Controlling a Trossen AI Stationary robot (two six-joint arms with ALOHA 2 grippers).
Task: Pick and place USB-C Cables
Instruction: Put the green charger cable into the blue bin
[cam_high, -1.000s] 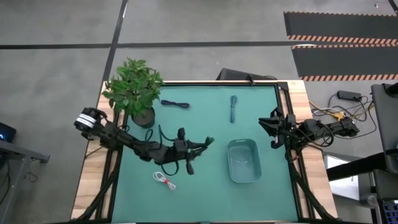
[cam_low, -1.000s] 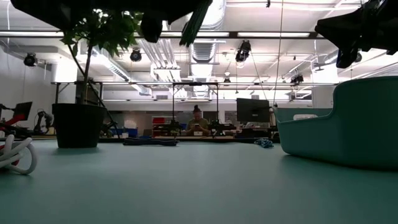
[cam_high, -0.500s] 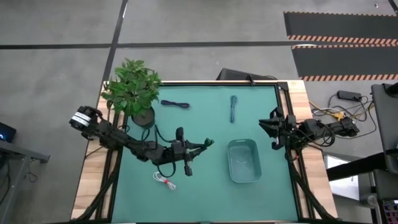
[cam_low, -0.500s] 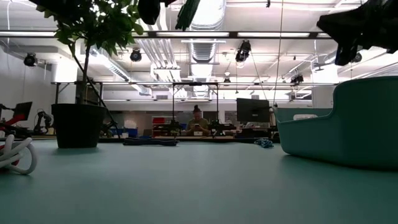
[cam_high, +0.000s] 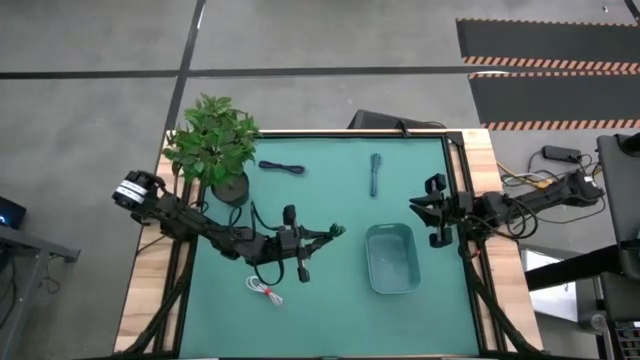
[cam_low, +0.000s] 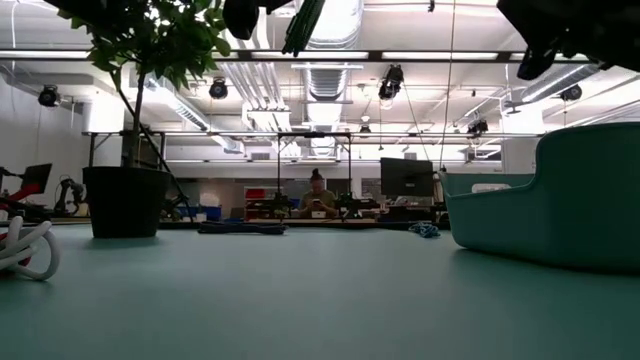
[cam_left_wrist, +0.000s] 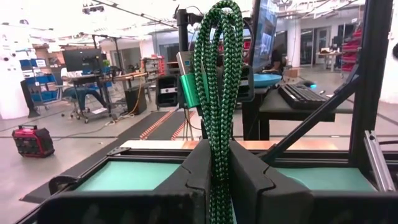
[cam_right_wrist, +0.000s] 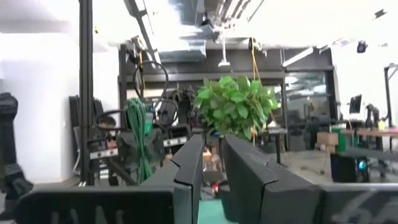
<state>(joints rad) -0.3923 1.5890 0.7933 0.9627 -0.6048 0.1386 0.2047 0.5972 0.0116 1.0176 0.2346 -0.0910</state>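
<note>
My left gripper (cam_high: 322, 236) hovers over the table's middle, left of the teal bin (cam_high: 391, 282), shut on a dark green cable bundle (cam_left_wrist: 217, 93). In the low view that bundle (cam_low: 303, 24) hangs high above the mat. The white cable with a red tie (cam_high: 264, 290) lies on the mat near the front edge. A navy bundle (cam_high: 282, 167) and a blue-grey bundle (cam_high: 375, 175) lie flat near the far edge. My right gripper (cam_high: 428, 211) is open and touches nothing, above the bin's right far corner. My left gripper pinches the green braided bundle between its two fingers (cam_left_wrist: 249, 177), across the doubled strands at one end (cam_left_wrist: 217, 163). The fingers run about level and point toward the table's right. The bundle is lifted clear, its loops and green plug (cam_left_wrist: 186, 87) reaching out past the fingertips.
A potted plant (cam_high: 214, 146) stands at the far left corner, close behind my left arm. The bin's tall wall (cam_low: 560, 195) rises at the right. Bare mat lies between the bin and the white cable. Black frame bars run along both table sides.
My left gripper has risen a little with the green bundle, still shut on it. My right gripper has shifted slightly toward the table's left, nearer the bin, as its arm stretched out.
</note>
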